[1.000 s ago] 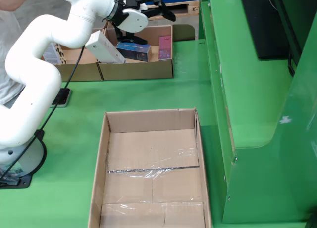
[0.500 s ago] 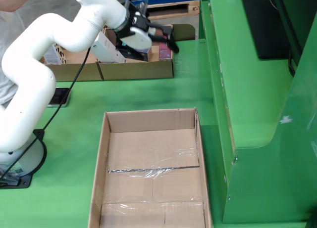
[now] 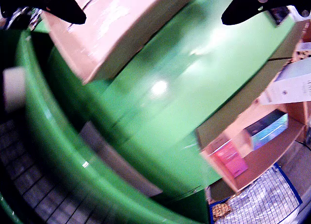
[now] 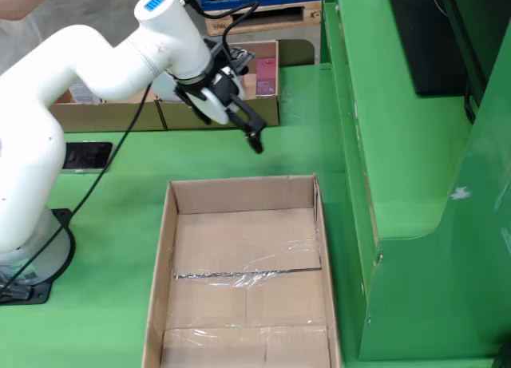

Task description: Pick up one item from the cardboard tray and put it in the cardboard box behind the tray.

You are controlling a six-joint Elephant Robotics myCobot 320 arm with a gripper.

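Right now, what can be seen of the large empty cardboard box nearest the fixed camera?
In the view from the side, the large open brown cardboard box lies flat on the green table, lengthways toward the camera, cut off by the lower edge. Its low walls stand upright; the floor is made of flaps joined with clear tape, wrinkled across the middle. Nothing lies inside. The black gripper hangs above the table just beyond its far wall, not touching it. Its right wall runs close beside the green machine base.

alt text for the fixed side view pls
A white robot arm reaches over a green table, its black hand empty between a cardboard tray of small items and a large empty cardboard box in the foreground.
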